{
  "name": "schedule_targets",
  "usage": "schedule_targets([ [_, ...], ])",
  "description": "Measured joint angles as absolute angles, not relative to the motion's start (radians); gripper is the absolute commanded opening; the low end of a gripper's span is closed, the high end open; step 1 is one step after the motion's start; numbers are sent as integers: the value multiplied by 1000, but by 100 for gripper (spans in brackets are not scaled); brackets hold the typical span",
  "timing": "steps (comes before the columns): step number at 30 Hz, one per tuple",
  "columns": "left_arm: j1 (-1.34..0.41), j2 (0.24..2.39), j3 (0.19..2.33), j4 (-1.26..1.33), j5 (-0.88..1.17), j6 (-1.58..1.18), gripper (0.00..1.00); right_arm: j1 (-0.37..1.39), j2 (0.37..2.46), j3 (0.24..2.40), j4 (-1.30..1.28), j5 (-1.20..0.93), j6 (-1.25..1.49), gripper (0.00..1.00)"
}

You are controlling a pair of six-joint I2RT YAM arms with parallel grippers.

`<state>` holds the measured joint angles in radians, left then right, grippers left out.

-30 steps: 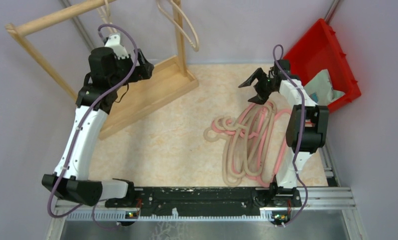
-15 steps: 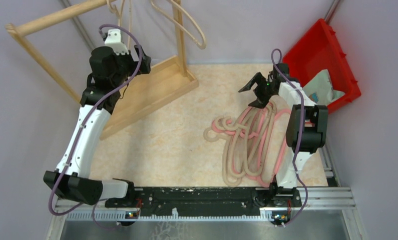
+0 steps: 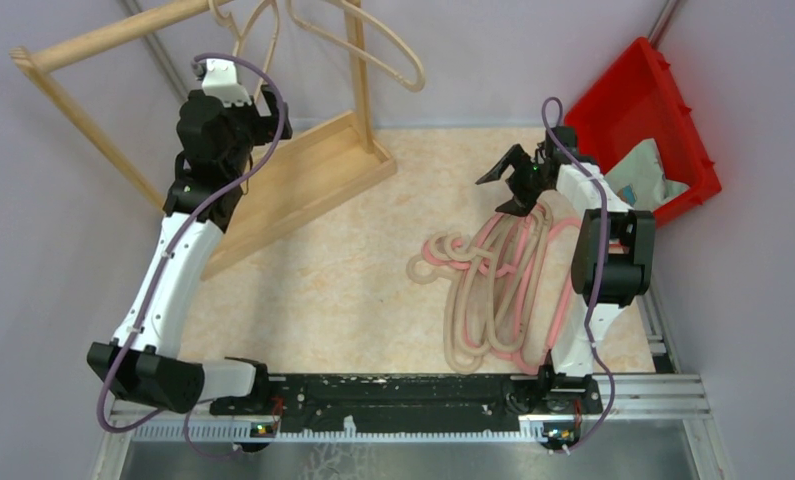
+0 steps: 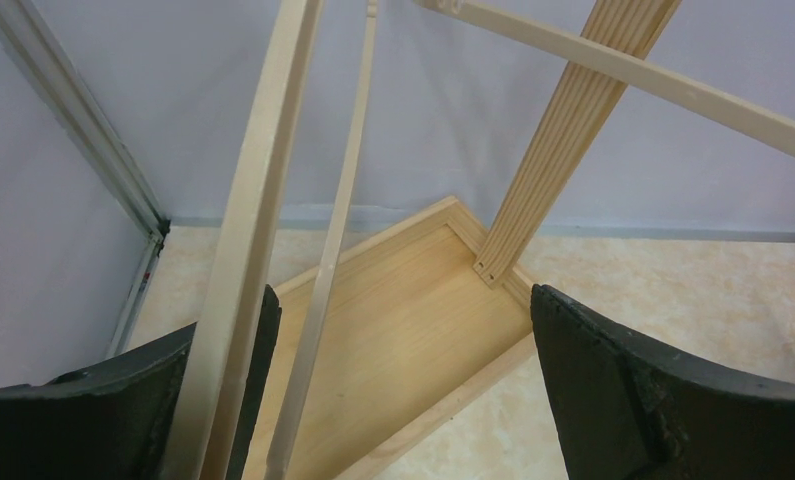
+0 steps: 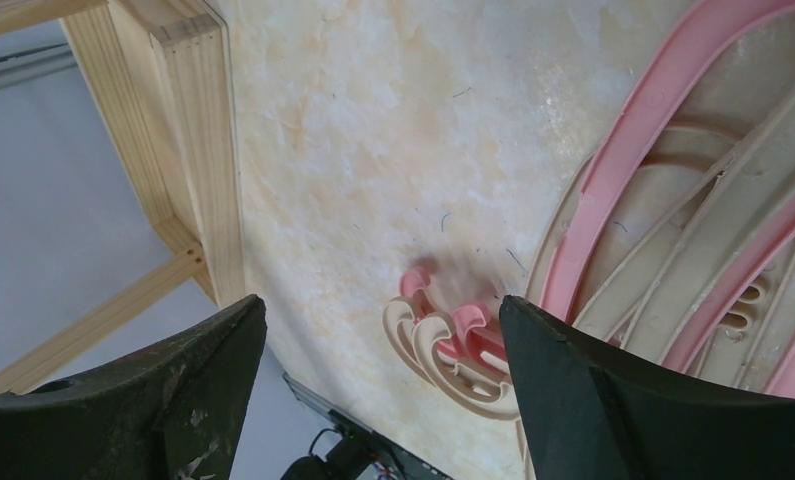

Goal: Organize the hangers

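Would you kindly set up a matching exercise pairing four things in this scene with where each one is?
1. hung beige hanger
2. pile of hangers
3. red bin
4. right gripper

A. far right corner
B. up on the wooden rack
C. open, above the pile's far end
D. lying on the table

Pairs: 1-B, 2-D, 3-A, 4-C

hangers (image 3: 518, 270) piled right; rack (image 3: 293, 195) left; bin (image 3: 633, 90) far right.
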<state>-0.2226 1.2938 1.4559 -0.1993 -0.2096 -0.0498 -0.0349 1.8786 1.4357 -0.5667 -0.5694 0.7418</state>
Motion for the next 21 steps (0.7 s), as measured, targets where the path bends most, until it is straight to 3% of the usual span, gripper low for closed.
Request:
schedule_targets([
  [21, -192, 1465, 1452, 53, 27, -144, 100, -35, 1879, 1436, -566, -577, 741, 86],
])
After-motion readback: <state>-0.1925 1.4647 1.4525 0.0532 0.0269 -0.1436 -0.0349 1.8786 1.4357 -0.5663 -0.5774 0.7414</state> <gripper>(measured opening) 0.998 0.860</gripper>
